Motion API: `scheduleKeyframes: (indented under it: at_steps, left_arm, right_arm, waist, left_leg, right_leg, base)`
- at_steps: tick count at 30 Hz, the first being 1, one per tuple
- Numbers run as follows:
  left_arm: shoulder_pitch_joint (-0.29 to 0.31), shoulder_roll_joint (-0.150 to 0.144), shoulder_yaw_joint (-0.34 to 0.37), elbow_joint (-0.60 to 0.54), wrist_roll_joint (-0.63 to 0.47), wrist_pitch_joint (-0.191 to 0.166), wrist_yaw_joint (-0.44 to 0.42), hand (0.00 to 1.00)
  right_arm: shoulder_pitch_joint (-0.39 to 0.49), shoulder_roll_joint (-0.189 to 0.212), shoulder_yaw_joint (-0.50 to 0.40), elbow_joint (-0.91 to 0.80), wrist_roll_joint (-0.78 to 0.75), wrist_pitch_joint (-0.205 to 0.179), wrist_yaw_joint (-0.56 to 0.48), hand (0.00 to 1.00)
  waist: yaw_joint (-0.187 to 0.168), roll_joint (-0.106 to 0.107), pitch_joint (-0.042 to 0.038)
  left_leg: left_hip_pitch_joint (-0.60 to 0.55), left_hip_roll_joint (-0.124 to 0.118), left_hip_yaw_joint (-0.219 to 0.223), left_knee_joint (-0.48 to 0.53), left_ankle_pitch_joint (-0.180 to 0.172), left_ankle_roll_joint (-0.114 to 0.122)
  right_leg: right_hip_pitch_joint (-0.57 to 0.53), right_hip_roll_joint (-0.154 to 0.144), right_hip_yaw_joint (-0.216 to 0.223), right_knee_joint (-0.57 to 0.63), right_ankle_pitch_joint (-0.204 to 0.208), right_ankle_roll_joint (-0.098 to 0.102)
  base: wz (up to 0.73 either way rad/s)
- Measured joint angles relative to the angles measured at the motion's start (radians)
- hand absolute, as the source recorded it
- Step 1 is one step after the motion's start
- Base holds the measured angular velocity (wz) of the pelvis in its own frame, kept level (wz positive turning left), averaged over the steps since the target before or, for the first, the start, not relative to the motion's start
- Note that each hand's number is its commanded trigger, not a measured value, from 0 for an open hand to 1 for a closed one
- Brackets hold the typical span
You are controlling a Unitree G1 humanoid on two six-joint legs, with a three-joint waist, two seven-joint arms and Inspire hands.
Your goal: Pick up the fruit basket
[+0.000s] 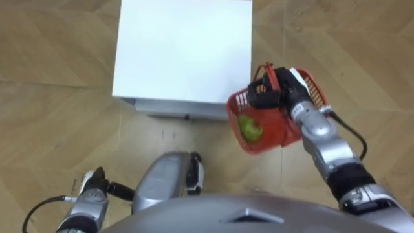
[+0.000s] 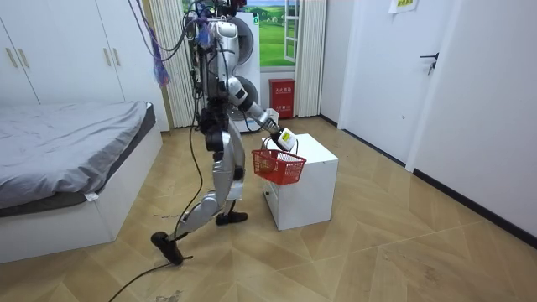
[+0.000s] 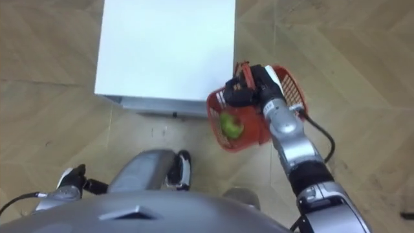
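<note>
No readable text, red box (image 2: 283,95) markings too small, yellow wall sign (image 2: 404,4) illegible

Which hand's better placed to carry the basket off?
Right. The right hand grips the basket by its handle, off the table with a green fruit inside. The left hand sits low at the robot's side, far from it.

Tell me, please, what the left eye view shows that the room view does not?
The left eye view gives the green fruit inside the red basket and the left hand, held low. The room view gives the bed and the door. Both share the basket hanging from the right hand beside the white cabinet.
</note>
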Motion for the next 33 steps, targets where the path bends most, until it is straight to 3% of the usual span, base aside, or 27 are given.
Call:
scheduleKeyframes:
  at_steps: [2, 4, 6, 7, 8, 10, 12, 13, 14, 15, 16, 17, 19, 20, 25, 30, 33]
  left_arm:
    - [-0.019, -0.001, 0.006, -0.006, 0.001, -0.007, 0.006, 0.0]
    - [-0.02, -0.008, 0.019, -0.017, -0.002, -0.012, 0.006, 0.0]
    - [-0.024, -0.015, 0.019, -0.021, -0.02, -0.028, 0.005, 0.0]
    - [-0.024, -0.016, 0.02, -0.021, -0.021, -0.049, 0.003, 0.0]
    - [-0.026, -0.018, 0.02, -0.009, -0.05, -0.069, 0.004, 0.0]
    - [-0.027, -0.021, 0.02, 0.012, -0.067, -0.092, 0.002, 0.0]
    - [-0.021, -0.02, 0.007, 0.01, -0.065, -0.109, -0.004, 0.0]
    - [-0.006, -0.015, -0.004, 0.006, -0.063, -0.125, -0.008, 0.0]
    - [0.0, -0.007, -0.012, 0.011, -0.064, -0.136, -0.007, 0.0]
    - [0.009, -0.007, -0.011, 0.014, -0.064, -0.136, -0.007, 0.0]
    - [0.019, -0.016, -0.01, 0.026, -0.064, -0.136, -0.005, 0.0]
    - [0.039, -0.022, -0.011, 0.026, -0.056, -0.136, -0.005, 0.0]
    - [0.07, -0.019, -0.009, 0.031, -0.056, -0.139, -0.005, 0.0]
    - [0.078, -0.012, -0.009, 0.049, -0.057, -0.143, -0.004, 0.0]
    - [0.134, -0.006, -0.012, 0.061, -0.039, -0.135, 0.015, 0.0]
    - [0.147, -0.007, -0.011, 0.062, -0.037, -0.124, 0.013, 0.0]
    - [0.134, -0.007, -0.019, 0.063, -0.036, -0.122, 0.01, 0.0]
  right_arm:
    - [0.001, -0.002, 0.001, -0.001, -0.032, 0.02, 0.008, 1.0]
    - [0.003, -0.013, 0.004, -0.001, -0.033, 0.029, 0.011, 1.0]
    - [0.0, -0.025, 0.01, -0.004, -0.032, 0.043, 0.012, 1.0]
    - [-0.011, -0.026, 0.012, -0.006, -0.031, 0.047, 0.012, 1.0]
    - [-0.016, -0.03, 0.023, -0.013, -0.031, 0.057, 0.012, 1.0]
    - [-0.014, -0.031, 0.039, -0.016, -0.026, 0.082, 0.012, 1.0]
    - [-0.007, -0.03, 0.035, -0.025, -0.012, 0.1, 0.016, 1.0]
    - [0.005, -0.029, 0.033, -0.049, -0.011, 0.102, 0.027, 1.0]
    - [0.006, -0.03, 0.029, -0.102, -0.009, 0.101, 0.034, 1.0]
    - [0.006, -0.03, 0.024, -0.135, -0.009, 0.098, 0.034, 1.0]
    - [0.018, -0.034, 0.008, -0.193, -0.009, 0.088, 0.032, 1.0]
    - [0.022, -0.027, -0.005, -0.223, -0.008, 0.082, 0.029, 1.0]
    - [0.019, -0.021, -0.007, -0.227, 0.007, 0.073, 0.026, 1.0]
    - [0.019, -0.021, -0.007, -0.228, 0.013, 0.073, 0.031, 1.0]
    - [0.017, -0.007, -0.008, -0.253, 0.016, 0.07, 0.047, 1.0]
    - [0.015, 0.014, -0.005, -0.265, 0.025, 0.07, 0.048, 1.0]
    - [0.004, 0.019, 0.003, -0.27, 0.073, 0.07, 0.055, 1.0]
  waist:
    - [0.007, 0.006, 0.0009]
    - [0.004, 0.015, 0.0024]
    - [0.003, 0.031, 0.0009]
    - [0.012, 0.044, 0.001]
    - [0.012, 0.056, -0.0023]
    - [0.005, 0.058, -0.002]
    - [-0.005, 0.055, -0.0001]
    - [-0.007, 0.055, -0.0055]
    - [0.002, 0.045, -0.0045]
    - [0.001, 0.041, -0.0057]
    - [-0.014, 0.046, -0.0055]
    - [-0.017, 0.055, -0.0097]
    - [-0.018, 0.057, -0.0058]
    - [-0.015, 0.052, -0.0031]
    - [-0.003, 0.034, -0.0166]
    - [0.016, 0.034, -0.014]
    - [0.018, 0.046, -0.0064]
  left_leg:
    - [0.053, 0.001, -0.011, -0.033, 0.0, 0.0]
    - [0.082, 0.006, -0.025, -0.043, 0.0, -0.001]
    - [0.089, 0.027, -0.029, -0.029, -0.003, -0.006]
    - [0.084, 0.052, -0.031, -0.021, -0.016, -0.039]
    - [0.066, 0.07, -0.015, -0.009, -0.024, -0.065]
    - [0.093, 0.09, 0.011, -0.066, -0.005, -0.081]
    - [0.152, 0.101, -0.014, -0.128, 0.012, -0.103]
    - [0.165, 0.119, -0.057, -0.135, 0.019, -0.105]
    - [0.168, 0.121, -0.099, -0.129, 0.02, -0.111]
    - [0.168, 0.118, -0.111, -0.129, 0.019, -0.117]
    - [0.176, 0.118, -0.133, -0.129, 0.013, -0.131]
    - [0.201, 0.126, -0.134, -0.151, 0.019, -0.141]
    - [0.254, 0.135, -0.137, -0.199, 0.032, -0.151]
    - [0.273, 0.14, -0.142, -0.217, 0.036, -0.153]
    - [0.276, 0.138, -0.156, -0.223, 0.034, -0.152]
    - [0.274, 0.134, -0.162, -0.223, 0.03, -0.144]
    - [0.274, 0.133, -0.165, -0.23, 0.03, -0.144]
  right_leg:
    - [-0.083, -0.022, -0.013, 0.044, -0.119, -0.003]
    - [-0.126, -0.027, -0.009, -0.027, -0.174, 0.004]
    - [-0.136, -0.016, -0.006, -0.106, -0.255, 0.013]
    - [-0.128, 0.018, 0.01, -0.213, -0.3, 0.022]
    - [-0.081, 0.07, 0.013, -0.291, -0.31, 0.034]
    - [-0.06, 0.088, -0.028, -0.315, -0.286, 0.034]
    - [-0.08, 0.094, -0.037, -0.241, -0.227, 0.019]
    - [-0.091, 0.119, -0.021, -0.255, -0.252, 0.016]
    - [-0.101, 0.157, 0.012, -0.394, -0.294, 0.012]
    - [-0.11, 0.172, 0.033, -0.475, -0.293, 0.007]
    - [-0.099, 0.184, 0.035, -0.555, -0.258, -0.023]
    - [-0.048, 0.187, -0.011, -0.595, -0.244, -0.037]
    - [0.025, 0.206, -0.042, -0.657, -0.226, -0.044]
    - [0.061, 0.214, -0.051, -0.685, -0.219, -0.044]
    - [0.103, 0.233, -0.066, -0.751, -0.201, -0.033]
    - [0.119, 0.234, -0.072, -0.78, -0.188, -0.024]
    - [0.122, 0.235, -0.077, -0.784, -0.188, -0.024]
  base:
    - [-0.17]
    - [-0.18]
    - [-0.26]
    - [-0.44]
    - [-0.4]
    - [0.12]
    - [0.53]
    - [0.28]
    - [0.17]
    - [0.26]
    - [0.44]
    - [0.47]
    - [0.29]
    - [0.24]
    - [0.14]
    - [0.05]
    - [0.05]
